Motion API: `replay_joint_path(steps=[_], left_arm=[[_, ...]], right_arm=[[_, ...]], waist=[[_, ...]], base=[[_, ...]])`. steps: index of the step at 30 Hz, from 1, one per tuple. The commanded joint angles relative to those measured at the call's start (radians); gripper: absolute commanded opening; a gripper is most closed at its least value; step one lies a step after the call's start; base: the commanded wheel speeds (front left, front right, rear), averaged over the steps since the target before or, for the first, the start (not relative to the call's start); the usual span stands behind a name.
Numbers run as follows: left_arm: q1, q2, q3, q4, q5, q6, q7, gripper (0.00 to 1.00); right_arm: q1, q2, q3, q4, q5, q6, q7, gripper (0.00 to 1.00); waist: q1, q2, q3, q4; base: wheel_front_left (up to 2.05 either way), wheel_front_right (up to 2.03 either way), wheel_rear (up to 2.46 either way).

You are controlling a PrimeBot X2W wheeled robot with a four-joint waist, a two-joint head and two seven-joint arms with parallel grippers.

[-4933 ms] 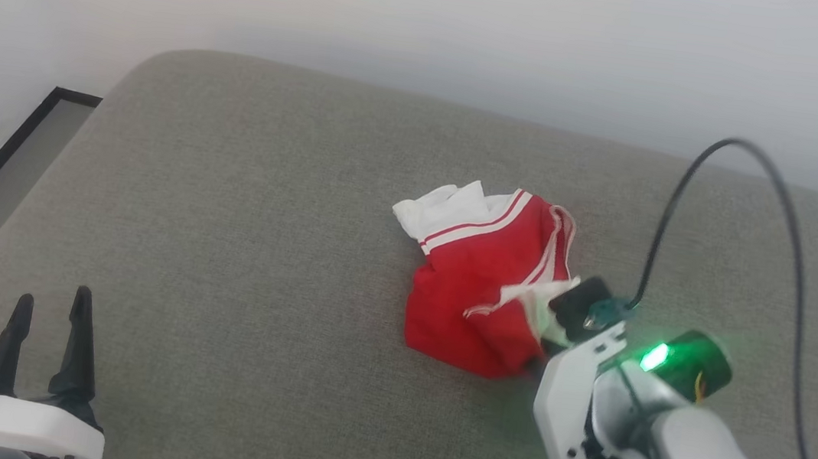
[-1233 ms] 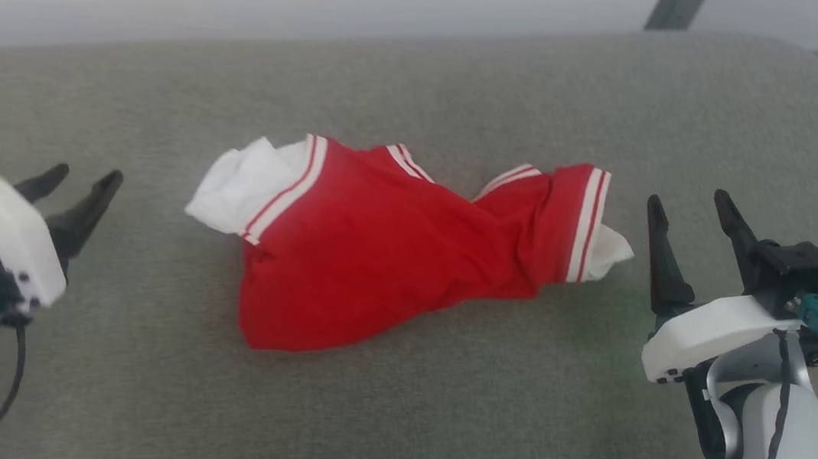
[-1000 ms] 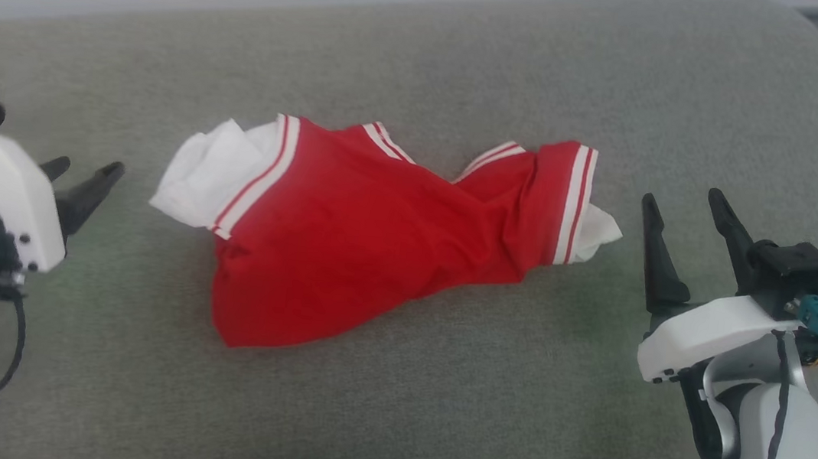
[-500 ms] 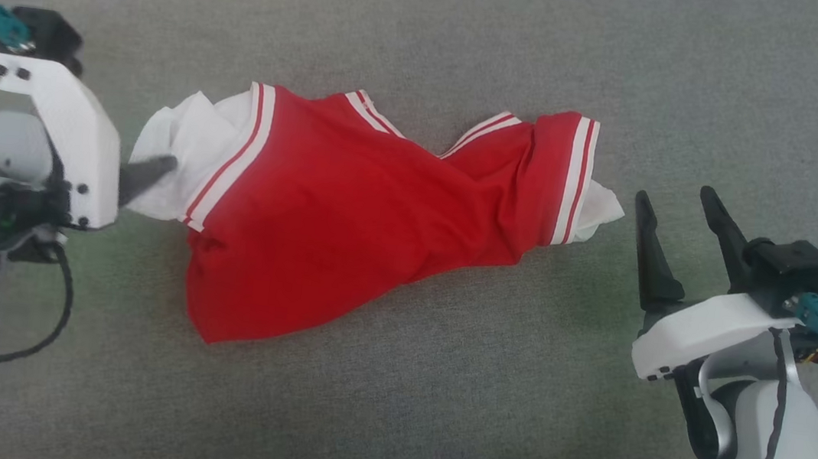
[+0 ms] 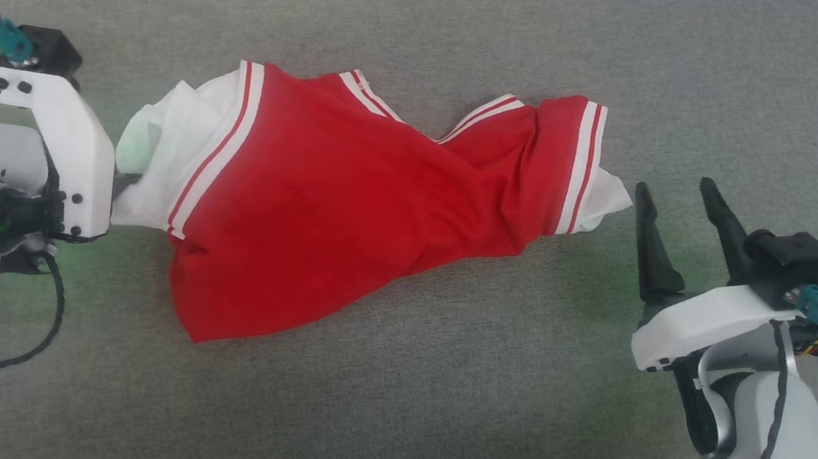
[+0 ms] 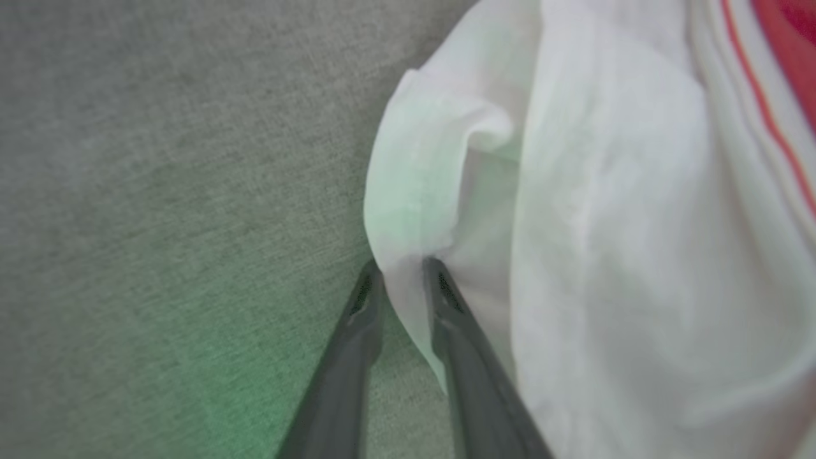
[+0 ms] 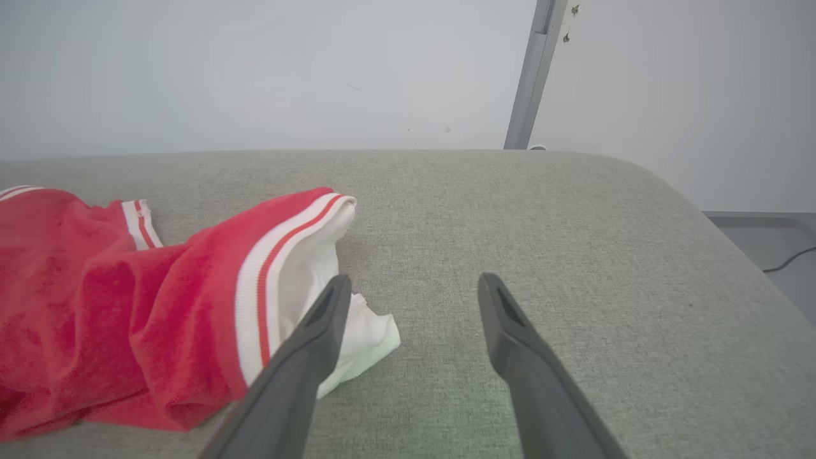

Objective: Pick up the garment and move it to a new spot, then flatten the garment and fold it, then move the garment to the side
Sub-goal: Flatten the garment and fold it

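Grey woven cushion (image 5: 434, 417), rumpled garment (image 5: 330, 182), left end effector (image 6: 400, 271) closing on its sleeve (image 6: 574, 191), right end effector (image 5: 674, 189) spread.

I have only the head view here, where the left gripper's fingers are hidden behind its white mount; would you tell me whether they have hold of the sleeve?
Observer: Not yet. In the left wrist view the left gripper is still closing around the edge of the white sleeve of the garment.
Operator: Thank you. Does the right gripper have anything between its fingers?
Observer: No. In the right wrist view the right gripper is open, with bare grey cushion between its fingers; the other sleeve lies beside one finger.
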Motion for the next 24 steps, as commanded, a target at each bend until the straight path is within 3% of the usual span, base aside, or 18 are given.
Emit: replay_joint_path(steps=[1,9,16,24], left_arm=[[0.026,-0.024,-0.013,0.021,-0.016,-0.009,0.011,0.00],[0.019,-0.001,-0.003,0.008,-0.011,-0.040,-0.038,0.00],[0.044,0.021,0.017,0.000,-0.015,-0.032,-0.069,0.00],[0.139,0.092,0.056,-0.007,-0.004,-0.005,-0.121,0.00]], right_arm=[[-0.009,0.002,-0.006,0.004,-0.006,0.000,-0.006,1.00],[0.001,0.002,-0.040,0.015,-0.022,0.000,-0.003,1.00],[0.016,0.002,-0.047,0.023,-0.031,0.000,0.003,1.00],[0.040,0.002,-0.060,0.026,-0.045,0.000,0.018,1.00]], waist=[[0.0000,0.0000,-0.001,0.005],[0.0000,0.0000,-0.026,0.045],[0.0000,0.0000,-0.061,0.078],[0.0000,0.0000,-0.109,0.115]], base=[[0.00,0.00,0.00],[0.00,0.00,0.00],[0.00,0.00,0.00],[0.00,0.00,0.00]])
